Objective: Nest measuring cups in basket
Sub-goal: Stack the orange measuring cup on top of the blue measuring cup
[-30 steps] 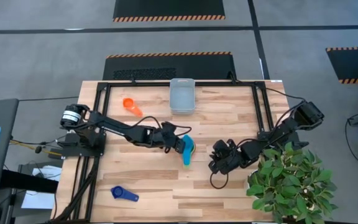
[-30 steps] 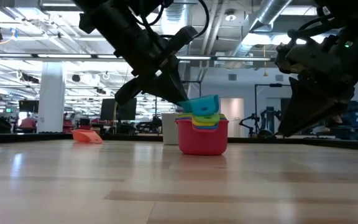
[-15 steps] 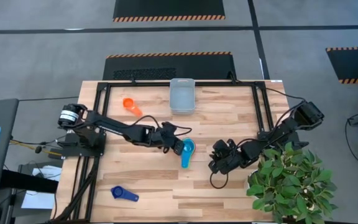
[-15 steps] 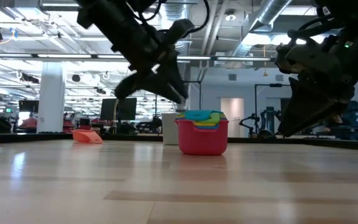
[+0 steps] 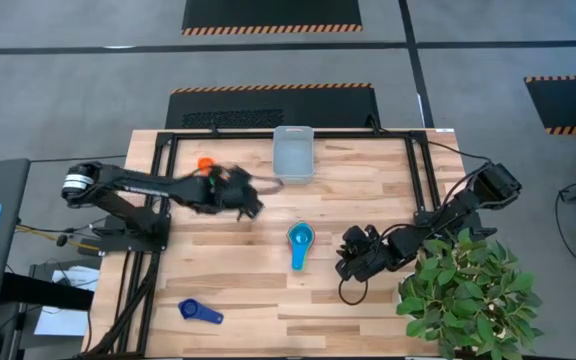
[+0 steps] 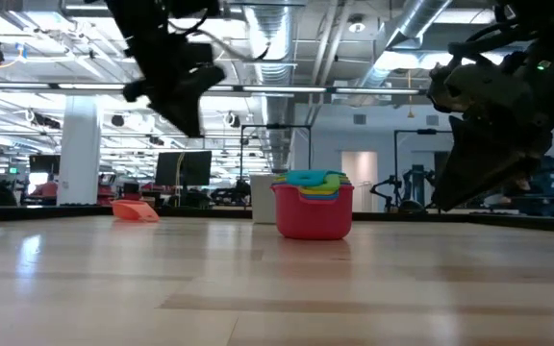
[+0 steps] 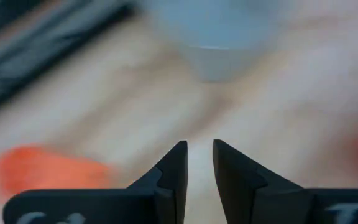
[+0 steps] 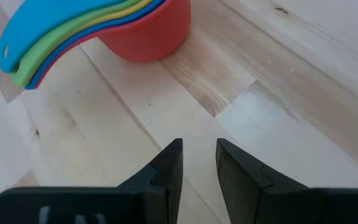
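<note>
Fingers of left gripper slightly parted, empty, beside orange plastic scoop; pale translucent rectangular basket empty; right gripper fingers likewise.

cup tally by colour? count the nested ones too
red cup: 1
yellow cup: 1
green cup: 1
light blue cup: 1
dark blue cup: 2 (this one loose, the other in the stack)
orange cup: 1
Total: 7
</note>
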### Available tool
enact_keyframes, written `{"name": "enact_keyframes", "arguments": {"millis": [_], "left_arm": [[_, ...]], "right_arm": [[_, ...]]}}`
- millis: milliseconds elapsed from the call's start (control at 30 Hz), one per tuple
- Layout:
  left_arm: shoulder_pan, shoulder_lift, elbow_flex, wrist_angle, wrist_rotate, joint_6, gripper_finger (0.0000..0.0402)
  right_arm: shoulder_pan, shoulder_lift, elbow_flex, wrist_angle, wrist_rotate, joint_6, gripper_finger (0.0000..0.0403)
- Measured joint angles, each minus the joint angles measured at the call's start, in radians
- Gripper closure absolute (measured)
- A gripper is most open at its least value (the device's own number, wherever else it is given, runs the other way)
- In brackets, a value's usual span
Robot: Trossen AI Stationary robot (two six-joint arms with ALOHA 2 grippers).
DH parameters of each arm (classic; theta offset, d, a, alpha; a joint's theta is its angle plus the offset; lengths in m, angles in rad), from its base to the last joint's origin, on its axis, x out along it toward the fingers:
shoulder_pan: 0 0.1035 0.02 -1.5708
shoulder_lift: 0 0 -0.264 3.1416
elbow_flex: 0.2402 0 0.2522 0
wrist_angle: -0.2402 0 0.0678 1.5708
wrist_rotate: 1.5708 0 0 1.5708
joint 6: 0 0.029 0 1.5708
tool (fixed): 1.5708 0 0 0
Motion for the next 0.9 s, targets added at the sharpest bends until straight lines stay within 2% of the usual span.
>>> {"name": "enact_keyframes", "arguments": {"millis": [100, 300, 500, 600, 767, 900], "left_arm": [[0.09, -0.058, -0.021, -0.079, -0.068, 0.001, 0.0339], [0.329, -0.149, -0.146, -0.006, 0.031, 0.134, 0.0358], [0.545, -0.173, -0.254, -0.007, -0.029, 0.17, 0.0368], [0.619, -0.17, -0.297, 0.03, 0.024, 0.201, 0.0368], [0.712, -0.168, -0.362, 0.115, 0.132, 0.168, 0.0368], [0.759, -0.168, -0.389, 0.178, 0.151, 0.126, 0.0354]], "right_arm": [[0.006, 0.0, 0.0, 0.02, 0.0, -0.001, 0.0279], [0.02, 0.0, 0.0, 0.028, 0.0, -0.007, 0.0269], [0.032, 0.0, 0.0, 0.03, 0.001, -0.01, 0.0253], [0.032, 0.0, 0.0, 0.03, 0.002, -0.01, 0.0245], [0.029, 0.0, 0.0, 0.03, 0.002, -0.01, 0.0232], [0.029, 0.0, 0.0, 0.03, 0.002, -0.01, 0.0226]]}}
